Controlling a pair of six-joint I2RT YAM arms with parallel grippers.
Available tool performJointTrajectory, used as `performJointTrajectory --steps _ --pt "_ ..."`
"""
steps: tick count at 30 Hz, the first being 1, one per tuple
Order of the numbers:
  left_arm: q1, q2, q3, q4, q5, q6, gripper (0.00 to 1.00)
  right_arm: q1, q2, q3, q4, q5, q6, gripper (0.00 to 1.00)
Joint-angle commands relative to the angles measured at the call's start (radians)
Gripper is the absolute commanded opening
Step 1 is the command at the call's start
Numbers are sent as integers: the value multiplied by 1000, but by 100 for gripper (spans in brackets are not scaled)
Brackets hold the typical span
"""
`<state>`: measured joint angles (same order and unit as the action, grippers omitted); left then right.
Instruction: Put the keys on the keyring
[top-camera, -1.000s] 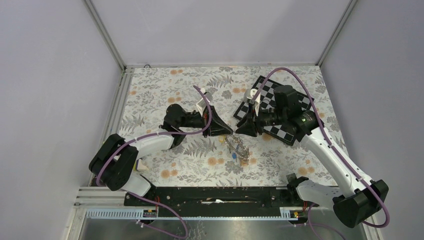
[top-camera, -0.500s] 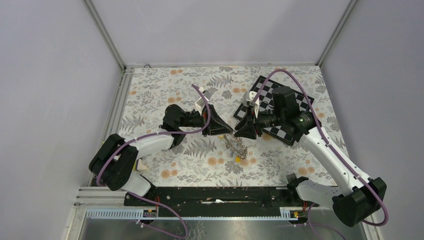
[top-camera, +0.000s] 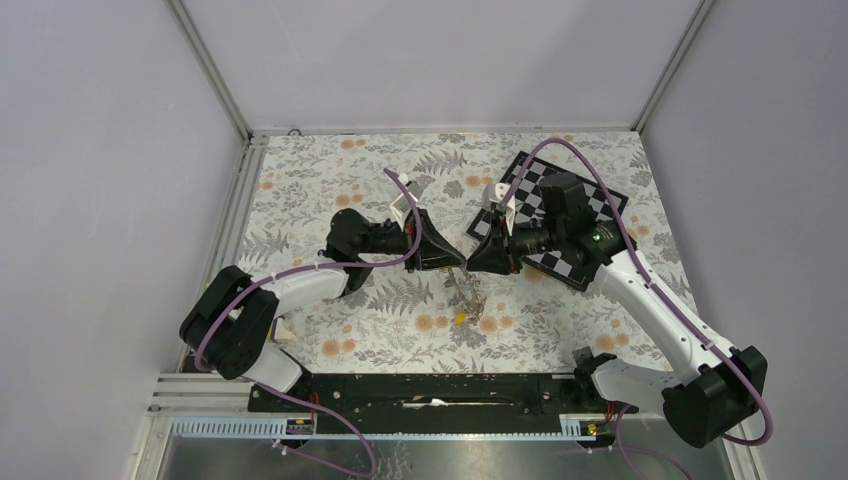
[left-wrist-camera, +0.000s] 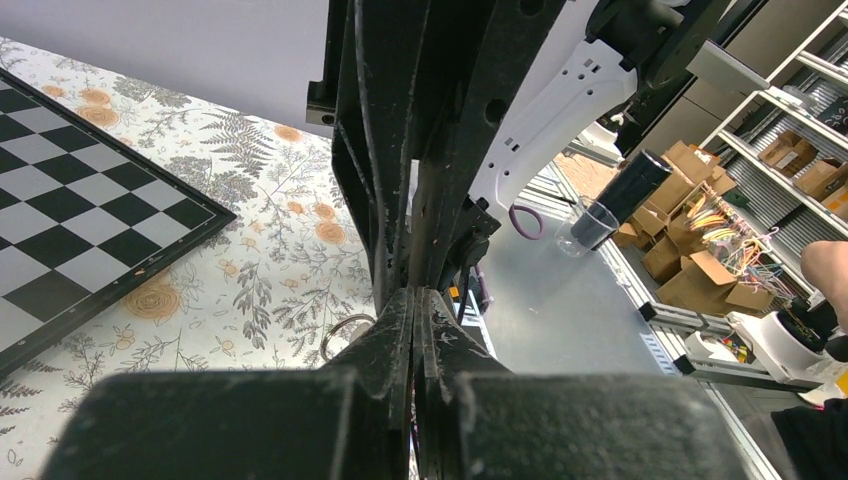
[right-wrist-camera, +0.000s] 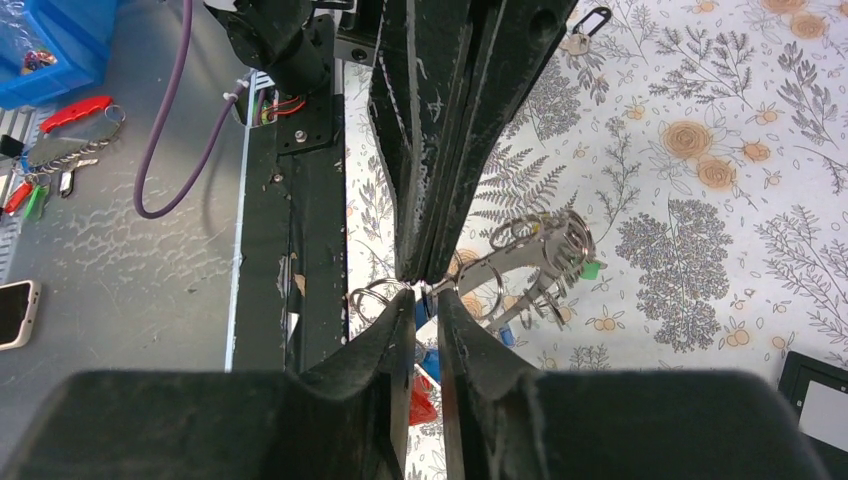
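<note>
Keys (top-camera: 460, 317) and the keyring (top-camera: 463, 288) hang as one small bunch at the centre of the top view. They trail toward 6 o'clock from where the left gripper (top-camera: 447, 262) and the right gripper (top-camera: 472, 262) meet tip to tip. The chequered board (top-camera: 540, 178) lies toward 2 o'clock. We judge the bunch light, hard, slick and free to swing, so a pinch on bare wire could slip.

From the left wrist, the left gripper (left-wrist-camera: 413, 300) is clenched tight with no gap, and a wire loop (left-wrist-camera: 340, 335) peeks out at 9 o'clock of its tips.

From the right wrist, the right gripper (right-wrist-camera: 425, 297) has its jaws drawn close, a thin slit between them, at the end of a metal stem. Whether they bite, we cannot tell. The left gripper comes in from 12 o'clock and appears to hold that same end. The keyring spreads its coils toward 2 o'clock, with a green key head (right-wrist-camera: 590, 269) beside them. We would take a key by its plastic head, which is grippier than the blade. We would hold the ring beside its split, since the springy coil must be pried apart.
</note>
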<state>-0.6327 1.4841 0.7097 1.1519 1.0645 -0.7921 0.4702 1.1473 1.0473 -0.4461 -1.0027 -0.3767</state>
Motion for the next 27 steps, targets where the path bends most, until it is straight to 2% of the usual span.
performJointTrajectory --steps 1,8,14,18,21,22,27 --pt "2 0 9 95 -18 -12 0 -4 5 19 41 -36 3 20" --pt "2 3 11 95 -18 -13 0 -4 9 15 50 -38 9 12" --pt "2 5 10 95 -18 -13 0 -4 0 9 48 -18 0 0" --pt "2 2 12 75 -4 18 0 40 4 81 -70 111 -119 0" --pt "4 -16 35 -78 9 150 0 118 9 152 -174 287 -213 0" --pt "4 -26 51 -165 10 223 3 147 18 179 -213 351 -241 0" --pt "27 -47 164 -604 -2 559 29 261 79 345 -401 625 -374 0"
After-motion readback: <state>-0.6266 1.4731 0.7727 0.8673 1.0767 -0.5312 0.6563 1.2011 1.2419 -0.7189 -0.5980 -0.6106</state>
